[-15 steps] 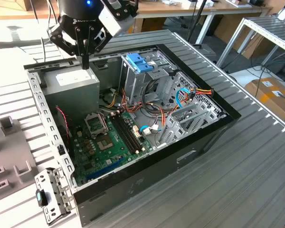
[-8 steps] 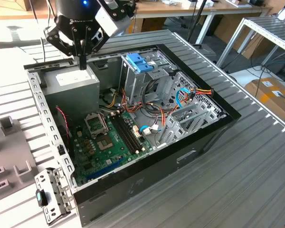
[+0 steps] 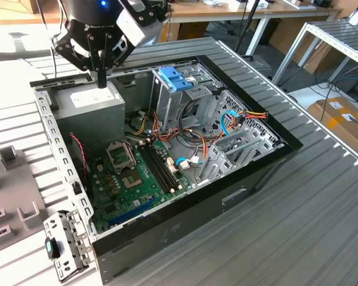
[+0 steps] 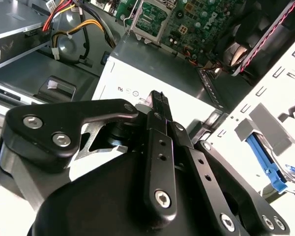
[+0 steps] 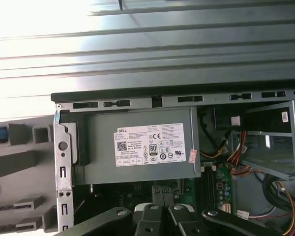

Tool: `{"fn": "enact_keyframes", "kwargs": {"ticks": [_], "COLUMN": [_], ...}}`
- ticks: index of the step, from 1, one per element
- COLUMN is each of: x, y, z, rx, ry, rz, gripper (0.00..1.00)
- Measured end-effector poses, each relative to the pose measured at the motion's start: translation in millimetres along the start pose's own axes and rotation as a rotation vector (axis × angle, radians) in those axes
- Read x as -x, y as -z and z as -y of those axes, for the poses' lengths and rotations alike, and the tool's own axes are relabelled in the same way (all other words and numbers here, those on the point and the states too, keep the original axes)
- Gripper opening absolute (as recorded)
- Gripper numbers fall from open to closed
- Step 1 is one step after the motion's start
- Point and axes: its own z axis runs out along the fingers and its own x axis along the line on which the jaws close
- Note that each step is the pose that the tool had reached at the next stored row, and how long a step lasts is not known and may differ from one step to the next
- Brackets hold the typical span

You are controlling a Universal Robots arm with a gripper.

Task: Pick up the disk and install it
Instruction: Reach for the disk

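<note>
- The gripper [image 3: 101,78] is poised just above the power supply [image 3: 86,98], near its outer edge. Its fingers [image 4: 160,105] are pressed together with nothing between them.
- The disk cannot be identified with certainty. A blue strip [image 4: 265,164] on the grey fixture [image 5: 19,162] beyond the power supply may be its rail.
- If the arm is lowered here, the power supply could be struck, and nothing could be grasped with the fingers closed.
</note>
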Motion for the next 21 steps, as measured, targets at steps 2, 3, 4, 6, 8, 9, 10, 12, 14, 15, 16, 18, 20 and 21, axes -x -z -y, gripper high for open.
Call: {"fn": "enact_keyframes", "kwargs": {"ticks": [2, 3, 4, 6, 8, 9, 10, 12, 14, 15, 16, 18, 20, 21], "x": [-1.1, -1.6, -2.2, -3.3, -4.3, -4.7, -5.0, -6.4, -7.7, -8.3, -8.8, -9.7, -11.2, -11.7], "y": [0.0, 0.0, 0.1, 0.1, 0.1, 0.1, 0.1, 0.1, 0.2, 0.2, 0.2, 0.2, 0.3, 0.3], "z": [0.1, 0.1, 0.2, 0.3, 0.3, 0.4, 0.4, 0.5, 0.6, 0.6, 0.7, 0.7, 0.8, 0.9], "rx": [0.0001, 0.0001, 0.0, 0.0001, 0.0001, 0.0001, 0.0001, 0.0001, 0.0001, 0.0001, 0.0, 0.0001, 0.0, 0.0001], "ry": [0.0, 0.0, 0.0, 0.0, 0.0, 0.0, 0.0, 0.0, 0.0, 0.0, 0.0, 0.0, 0.0, 0.0], "rz": [0.0, 0.0, 0.0, 0.0, 0.0, 0.0, 0.0, 0.0, 0.0, 0.0, 0.0, 0.0, 0.0, 0.0], "gripper": [0.11, 0.11, 0.11, 0.11, 0.11, 0.11, 0.11, 0.11, 0.11, 0.11, 0.11, 0.11, 0.11, 0.11]}}
